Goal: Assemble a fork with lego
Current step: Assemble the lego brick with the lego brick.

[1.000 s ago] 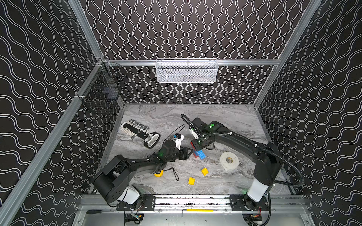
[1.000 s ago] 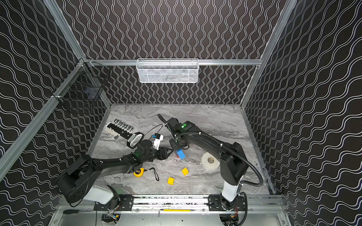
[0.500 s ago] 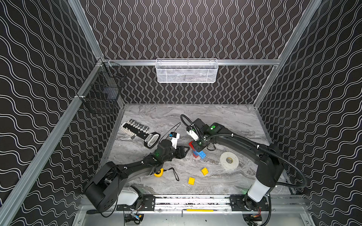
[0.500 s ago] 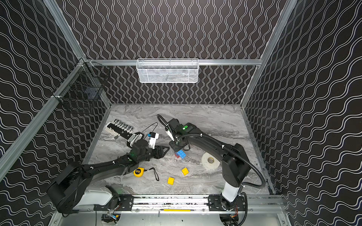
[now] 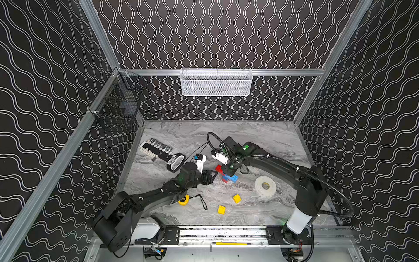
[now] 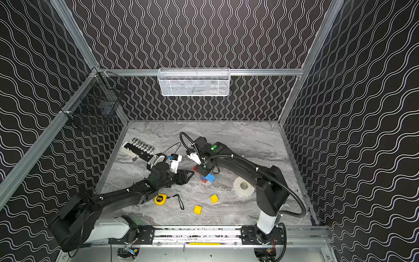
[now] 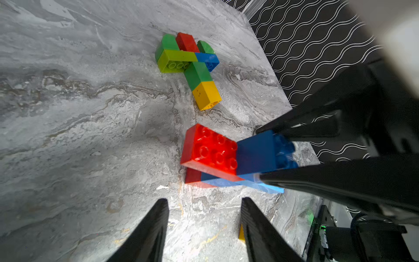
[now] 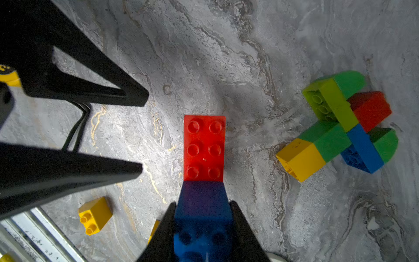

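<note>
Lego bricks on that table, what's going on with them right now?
The right gripper is shut on a blue brick joined to a red brick, low over the table. The left gripper is open and empty, pointing at that pair. A multicoloured lego assembly lies apart on the table, and two yellow bricks lie loose.

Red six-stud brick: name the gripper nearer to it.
Right. The right gripper clamps the blue brick joined to the red brick; the left gripper stands open, short of it.
</note>
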Robot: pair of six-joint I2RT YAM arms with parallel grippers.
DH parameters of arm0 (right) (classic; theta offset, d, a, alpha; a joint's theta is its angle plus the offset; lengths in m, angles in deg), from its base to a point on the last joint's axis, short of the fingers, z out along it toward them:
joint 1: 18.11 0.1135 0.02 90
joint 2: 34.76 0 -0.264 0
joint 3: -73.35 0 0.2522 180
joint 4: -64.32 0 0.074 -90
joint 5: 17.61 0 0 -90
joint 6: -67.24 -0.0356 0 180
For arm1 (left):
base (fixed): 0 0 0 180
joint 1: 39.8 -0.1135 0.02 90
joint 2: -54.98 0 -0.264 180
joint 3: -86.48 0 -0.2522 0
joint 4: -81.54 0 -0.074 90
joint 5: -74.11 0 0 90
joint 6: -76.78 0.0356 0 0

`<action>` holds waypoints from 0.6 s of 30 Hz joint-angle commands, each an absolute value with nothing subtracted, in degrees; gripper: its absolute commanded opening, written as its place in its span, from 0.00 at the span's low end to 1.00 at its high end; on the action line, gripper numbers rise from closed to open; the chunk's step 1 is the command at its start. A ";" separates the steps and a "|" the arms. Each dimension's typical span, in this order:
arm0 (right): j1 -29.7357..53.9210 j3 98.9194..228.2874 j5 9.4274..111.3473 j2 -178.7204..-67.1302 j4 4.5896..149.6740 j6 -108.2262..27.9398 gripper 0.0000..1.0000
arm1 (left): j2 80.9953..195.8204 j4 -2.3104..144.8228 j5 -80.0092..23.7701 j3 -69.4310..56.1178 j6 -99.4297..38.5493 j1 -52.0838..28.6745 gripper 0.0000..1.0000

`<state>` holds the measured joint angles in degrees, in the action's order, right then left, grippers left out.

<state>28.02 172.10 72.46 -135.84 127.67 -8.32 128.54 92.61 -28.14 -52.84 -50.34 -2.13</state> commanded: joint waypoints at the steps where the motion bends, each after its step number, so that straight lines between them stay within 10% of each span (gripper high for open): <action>1: 28.29 173.68 70.28 -137.23 129.69 -7.79 0.05 | 126.38 90.82 -26.03 -53.34 -48.96 -2.72 0.56; 18: 30.67 179.06 69.82 -141.61 128.08 -7.40 0.10 | 119.69 86.62 -27.12 -55.33 -48.65 -8.27 0.56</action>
